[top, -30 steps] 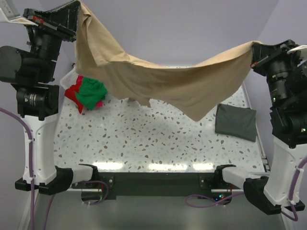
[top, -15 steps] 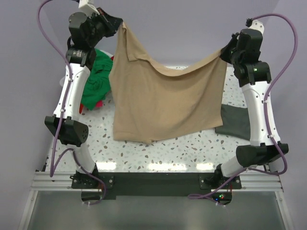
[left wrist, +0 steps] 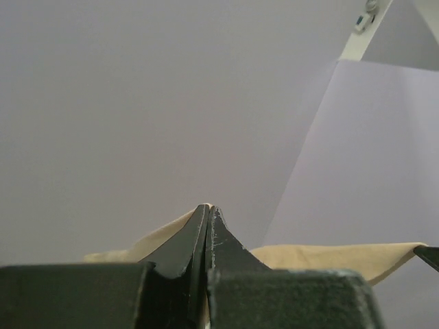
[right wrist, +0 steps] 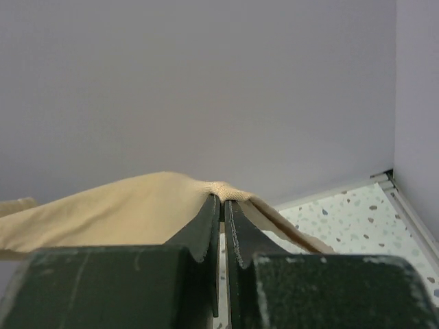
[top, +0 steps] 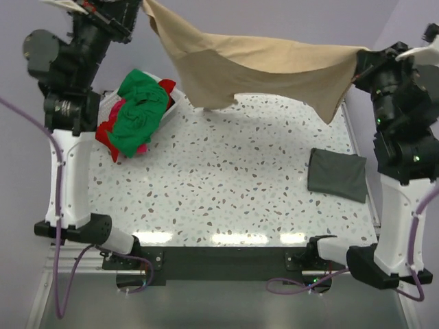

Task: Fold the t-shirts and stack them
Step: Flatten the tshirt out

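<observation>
A tan t-shirt hangs spread in the air over the far side of the table, held at two corners. My left gripper is shut on its left corner at the top left; in the left wrist view the tan cloth sticks out past the shut gripper. My right gripper is shut on the right corner; the right wrist view shows the cloth pinched at the gripper. A folded dark grey t-shirt lies at the right. Green, red and pink shirts are piled at the far left.
A white basket under the pile of shirts stands at the far left corner. The speckled table has a metal rail along its right edge. Purple walls close the back and sides.
Both arms have swung up and toward the camera again, lifting the tan shirt from hanging low over the table to stretched high over the far edge. The grey shirt has not moved.
</observation>
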You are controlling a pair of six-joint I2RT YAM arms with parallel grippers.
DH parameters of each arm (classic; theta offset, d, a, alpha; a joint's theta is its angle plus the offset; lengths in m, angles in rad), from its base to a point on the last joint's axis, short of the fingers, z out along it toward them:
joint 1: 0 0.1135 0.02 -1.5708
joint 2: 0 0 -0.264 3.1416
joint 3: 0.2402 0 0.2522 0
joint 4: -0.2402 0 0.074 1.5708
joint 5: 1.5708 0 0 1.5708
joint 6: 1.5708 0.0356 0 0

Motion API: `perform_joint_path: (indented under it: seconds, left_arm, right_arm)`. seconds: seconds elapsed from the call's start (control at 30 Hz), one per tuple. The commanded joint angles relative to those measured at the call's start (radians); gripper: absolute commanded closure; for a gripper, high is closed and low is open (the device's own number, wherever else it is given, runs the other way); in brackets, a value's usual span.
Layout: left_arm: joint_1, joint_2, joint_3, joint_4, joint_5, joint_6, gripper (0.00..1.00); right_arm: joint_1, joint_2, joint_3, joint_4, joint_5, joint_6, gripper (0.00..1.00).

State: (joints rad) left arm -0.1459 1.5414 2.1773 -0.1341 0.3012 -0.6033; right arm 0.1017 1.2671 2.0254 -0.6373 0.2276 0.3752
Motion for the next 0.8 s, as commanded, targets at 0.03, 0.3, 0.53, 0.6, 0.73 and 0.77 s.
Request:
perform_joint_path:
  seconds: [0.03, 0.3, 0.53, 0.6, 0.73, 0.77]
  left_arm:
    - [0.008, -0.173, -0.037, 0.087, -0.051, 0.066, 1.00]
    - [0.008, -0.313, -0.002, 0.025, -0.123, 0.126, 1.00]
    - [0.008, -0.278, -0.118, 0.068, -0.120, 0.129, 1.00]
    - [0.008, -0.204, -0.154, 0.074, -0.088, 0.117, 1.00]
    - [0.008, 0.001, -0.166, 0.071, -0.019, 0.119, 1.00]
    - [0.008, 0.108, -0.151, 0.070, 0.002, 0.119, 1.00]
  right_arm:
    - [-0.005, -0.132, -0.007, 0.097, 0.041, -0.058, 1.00]
    - [-0.007, -0.258, -0.021, 0.070, 0.046, -0.056, 1.00]
    - [-0.007, -0.247, -0.147, 0.039, 0.065, 0.010, 1.00]
    - [-0.007, -0.224, -0.210, 0.059, 0.096, 0.036, 1.00]
    - [-0.007, -0.135, -0.413, 0.155, 0.087, 0.036, 1.00]
    - [-0.007, -0.102, -0.441, 0.203, 0.082, 0.037, 1.00]
